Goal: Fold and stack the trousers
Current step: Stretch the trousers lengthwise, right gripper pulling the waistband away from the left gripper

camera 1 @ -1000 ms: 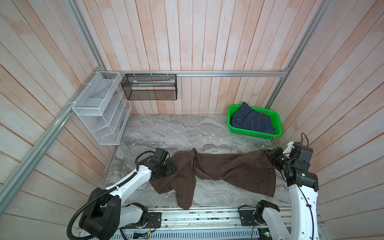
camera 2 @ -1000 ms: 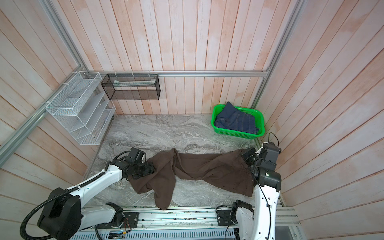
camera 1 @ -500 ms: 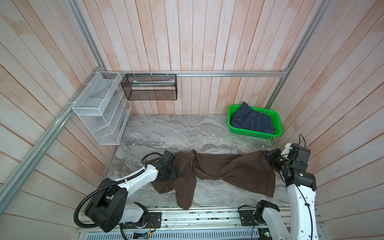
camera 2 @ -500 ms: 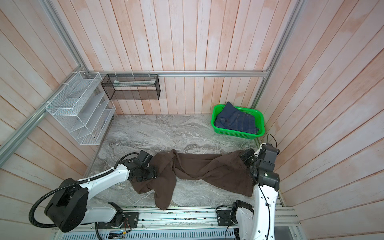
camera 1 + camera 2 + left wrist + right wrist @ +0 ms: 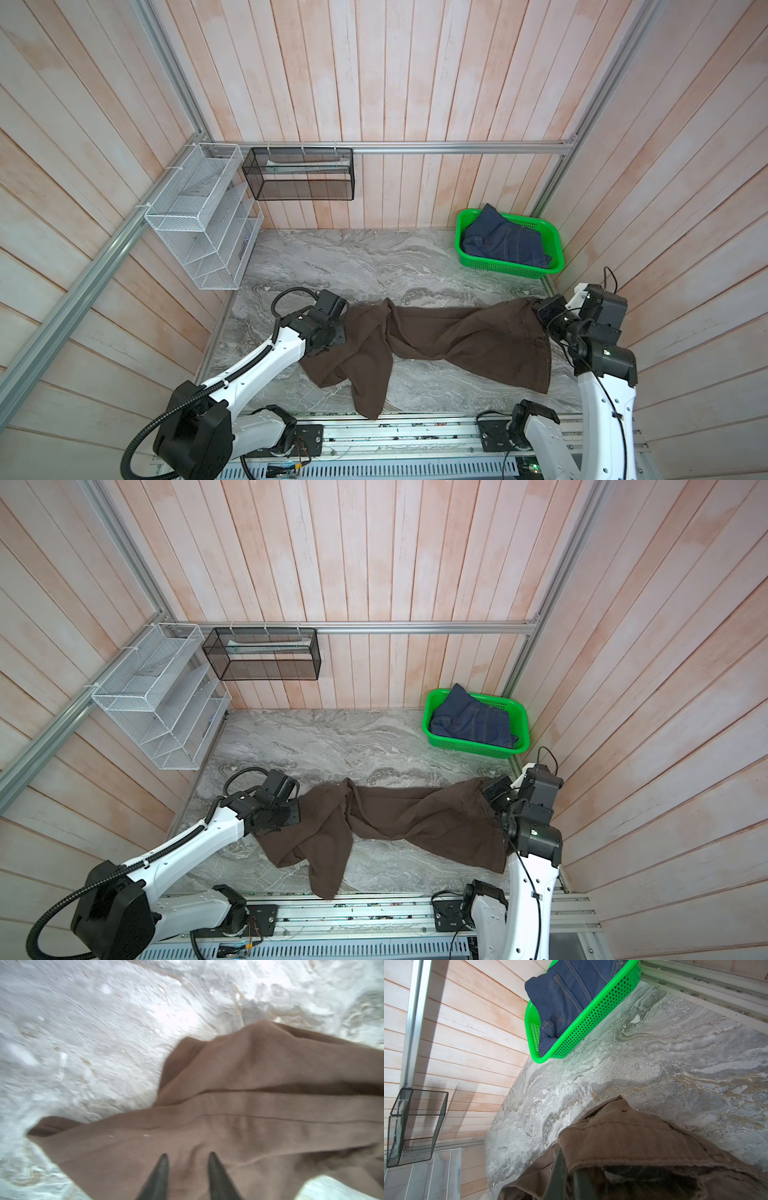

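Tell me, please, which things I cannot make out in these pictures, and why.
- Left wrist view: motion blur; whether the left gripper pinches the trousers is unclear.
- Right wrist view: the waistband and the picture's edge hide most of the right gripper.
- Same view: the picture's edge cuts off the jeans and green basket.
- In both top views, each gripper's own body hides its jaws.

The far half of the table point(image 5: 353, 257) lay bare from the white wire rack point(image 5: 195, 232) on the left wall to the green basket point(image 5: 509, 269) in the far right corner, a wide lane to reach through. The trousers point(image 5: 457, 336) stretched across the near half almost from side to side, with the left arm point(image 5: 266, 357) and the right arm point(image 5: 602, 361) at their ends, so only a narrow strip was open along the near edge, right of the trailing leg. The black mesh basket point(image 5: 299, 178) hung on the back wall above the table.
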Tool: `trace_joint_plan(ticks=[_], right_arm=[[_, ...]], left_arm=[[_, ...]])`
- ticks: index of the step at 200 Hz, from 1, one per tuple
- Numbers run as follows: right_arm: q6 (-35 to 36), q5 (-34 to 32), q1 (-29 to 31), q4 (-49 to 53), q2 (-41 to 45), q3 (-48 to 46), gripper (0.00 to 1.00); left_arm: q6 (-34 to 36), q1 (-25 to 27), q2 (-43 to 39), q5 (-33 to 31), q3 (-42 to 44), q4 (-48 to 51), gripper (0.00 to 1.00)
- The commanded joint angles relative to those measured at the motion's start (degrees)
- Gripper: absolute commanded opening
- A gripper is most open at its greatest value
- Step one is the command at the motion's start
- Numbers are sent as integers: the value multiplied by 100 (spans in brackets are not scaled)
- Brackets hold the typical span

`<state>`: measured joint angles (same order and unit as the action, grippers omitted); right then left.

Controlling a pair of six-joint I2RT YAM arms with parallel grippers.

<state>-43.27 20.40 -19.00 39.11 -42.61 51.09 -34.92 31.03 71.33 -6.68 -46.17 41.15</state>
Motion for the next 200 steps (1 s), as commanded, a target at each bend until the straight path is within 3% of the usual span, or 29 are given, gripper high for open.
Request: trace_joint_plan(ticks=[1, 50, 86, 128, 149, 178, 200], right_arm=[[38, 51, -36, -10, 69, 152, 0], [13, 218, -34, -110, 97, 14, 0], [2, 227, -39, -144, 108, -62, 0], [31, 224, -34, -126, 104, -56, 0], [21, 210, -33, -136, 104, -71, 0], [9, 226, -35, -192, 93, -110, 0], [27, 201, -33, -168, 86, -91, 0]], left_arm=[[-4, 459, 373, 285, 25, 7, 57], [-209, 841, 902, -69, 159, -253, 70], [-170, 836, 1368, -583, -34, -265, 71], [67, 878, 1831, -337, -157, -528, 72], [81, 1020, 1806, -105, -178, -714, 89], [55, 1099, 1937, -74, -229, -859, 90], [-1, 1094, 2058, -403, -296, -783, 87]])
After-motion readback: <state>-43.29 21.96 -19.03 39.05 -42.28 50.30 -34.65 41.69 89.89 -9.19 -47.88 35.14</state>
